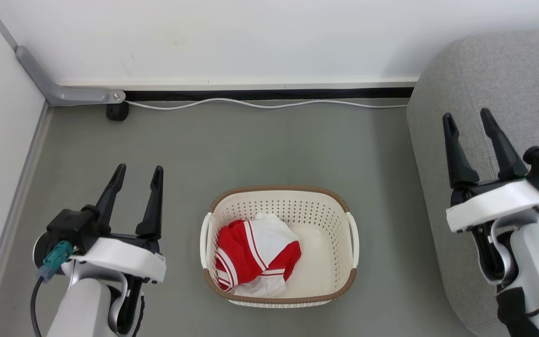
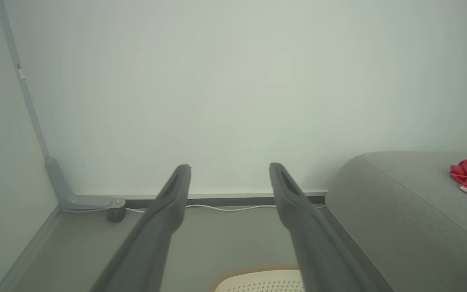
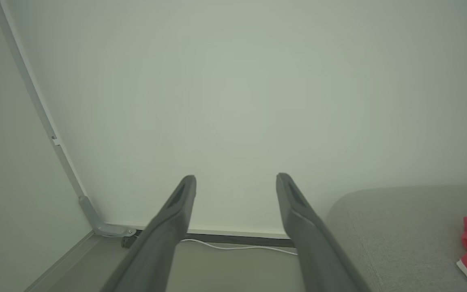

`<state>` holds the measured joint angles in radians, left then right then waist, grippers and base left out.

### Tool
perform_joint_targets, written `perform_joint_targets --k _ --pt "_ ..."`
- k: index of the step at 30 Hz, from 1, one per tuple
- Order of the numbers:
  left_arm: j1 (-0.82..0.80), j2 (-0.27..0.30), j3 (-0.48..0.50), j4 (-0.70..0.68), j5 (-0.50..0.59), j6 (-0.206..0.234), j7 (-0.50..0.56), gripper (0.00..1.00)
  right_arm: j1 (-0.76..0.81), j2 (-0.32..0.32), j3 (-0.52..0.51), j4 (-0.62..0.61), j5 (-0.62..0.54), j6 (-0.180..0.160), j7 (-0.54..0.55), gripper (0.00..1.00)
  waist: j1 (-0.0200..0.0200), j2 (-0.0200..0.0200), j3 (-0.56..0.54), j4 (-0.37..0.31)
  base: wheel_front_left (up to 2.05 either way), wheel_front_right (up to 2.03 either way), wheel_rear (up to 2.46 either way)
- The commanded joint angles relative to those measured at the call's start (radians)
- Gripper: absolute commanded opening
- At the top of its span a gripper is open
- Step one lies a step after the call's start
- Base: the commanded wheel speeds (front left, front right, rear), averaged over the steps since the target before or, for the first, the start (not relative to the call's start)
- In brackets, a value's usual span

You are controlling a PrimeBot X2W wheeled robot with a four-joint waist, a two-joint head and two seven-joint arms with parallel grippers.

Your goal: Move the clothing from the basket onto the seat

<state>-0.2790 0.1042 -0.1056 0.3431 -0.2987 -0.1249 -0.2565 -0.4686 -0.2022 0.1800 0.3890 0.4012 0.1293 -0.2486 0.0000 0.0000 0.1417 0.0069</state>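
You hold left hand [image 1: 140, 167] and right hand [image 1: 466, 113] wide, empty, ready to grasp | clothing [image 1: 251, 255] bunched in basket [image 1: 279, 188] | seat [image 1: 484, 70] alongside.

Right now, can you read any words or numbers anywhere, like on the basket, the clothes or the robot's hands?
None: no word, number, brand or sign can be read on the basket, the red and white clothing, the grey seat, the left gripper or the right gripper.

both arms raised, left gripper [image 1: 138, 172] and right gripper [image 1: 468, 119] spread wide, empty, fingers pointing forward
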Motion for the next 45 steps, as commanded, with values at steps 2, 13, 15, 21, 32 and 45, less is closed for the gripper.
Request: perform_joint_targets --k 2,13,15,21,32,45 --pt "0.019 0.005 0.074 -0.023 0.026 0.009 -0.005 1.0 0.048 0.017 0.001 -0.044 -0.036 0.001 -0.013 1.0 0.0 0.0 -0.017 0.012 0.0 0.0 0.0" --pt "0.144 -0.031 0.187 -0.033 0.092 0.011 -0.005 1.0 0.212 0.07 -0.064 -0.083 -0.127 0.001 -0.013 1.0 0.0 0.0 -0.08 0.034 0.0 0.0 0.0" --pt "0.165 -0.036 0.196 -0.035 0.103 0.01 -0.005 1.0 0.239 0.077 -0.072 -0.082 -0.139 0.001 -0.013 1.0 0.0 0.0 -0.093 0.037 0.0 0.0 0.0" --pt "0.222 -0.046 0.22 -0.045 0.126 0.01 -0.005 1.0 0.304 0.096 -0.095 -0.093 -0.164 0.001 -0.013 1.0 0.0 0.0 -0.112 0.037 0.0 0.0 0.0" --pt "0.262 -0.053 0.237 -0.072 0.15 0.015 -0.005 1.0 0.332 0.115 -0.114 -0.119 -0.184 0.001 -0.013 1.0 0.0 0.0 -0.111 0.036 0.0 0.0 0.0" --pt "0.26 -0.054 0.216 -0.081 0.136 0.017 -0.005 1.0 0.321 0.122 -0.121 -0.119 -0.185 0.001 -0.013 1.0 0.0 0.0 -0.103 0.03 0.0 0.0 0.0"
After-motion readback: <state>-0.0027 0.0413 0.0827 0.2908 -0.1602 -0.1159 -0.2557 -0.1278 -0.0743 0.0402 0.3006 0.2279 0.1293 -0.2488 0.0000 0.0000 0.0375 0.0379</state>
